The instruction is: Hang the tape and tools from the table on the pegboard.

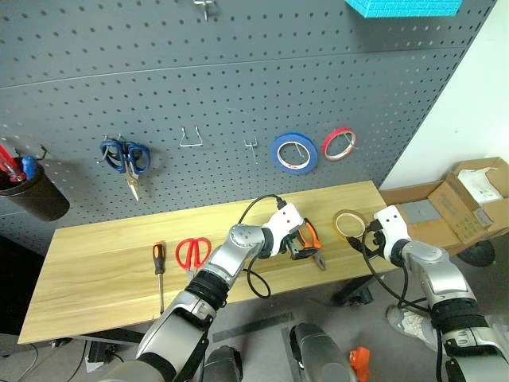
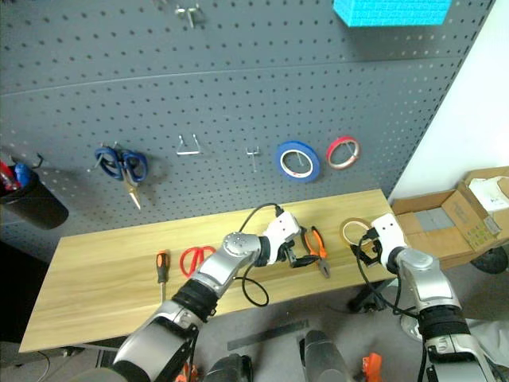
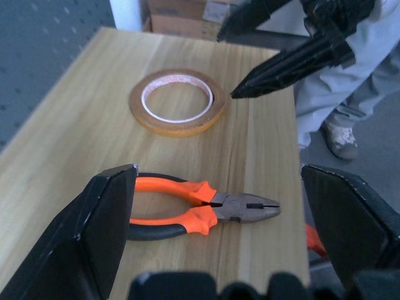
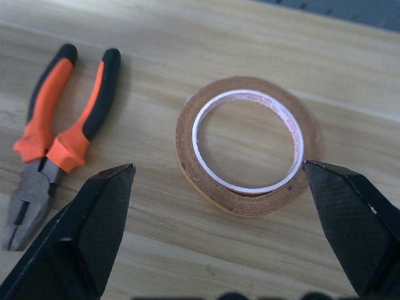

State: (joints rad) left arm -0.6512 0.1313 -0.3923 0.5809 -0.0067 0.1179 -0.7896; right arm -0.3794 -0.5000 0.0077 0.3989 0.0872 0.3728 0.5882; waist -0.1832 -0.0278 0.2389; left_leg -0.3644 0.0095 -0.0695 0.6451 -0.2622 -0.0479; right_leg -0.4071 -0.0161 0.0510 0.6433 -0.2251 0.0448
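Reaching across from the left, the left arm is bent at the elbow and its forearm is angled toward the right half of the long table of light yellowish wood planks (image 1: 103, 270). The left gripper (image 1: 305, 241) is held with its black fingers spread wide, nothing between them, just above the orange-and-black-handled pliers (image 3: 200, 209), which lie flat on the wood. The right arm is stretched forward with its wrist tipped down, and the right gripper (image 1: 368, 232) is likewise spread wide and empty, poised beside the tan-yellow ring-shaped roll of tape (image 4: 247, 144). That roll lies flat near the table's right end, at about three o'clock from the pliers. The red-handled scissors with steel blades (image 1: 193, 253) are seen at nine o'clock from the pliers, and the slim screwdriver with a black-and-orange handle (image 1: 159, 267) just beyond them. The large dark grey pegboard (image 1: 238, 79) rises at twelve o'clock, behind the table; on it are hung blue-handled scissors (image 1: 127, 159), a blue tape roll (image 1: 294, 153) and a thinner red tape roll (image 1: 339, 143).
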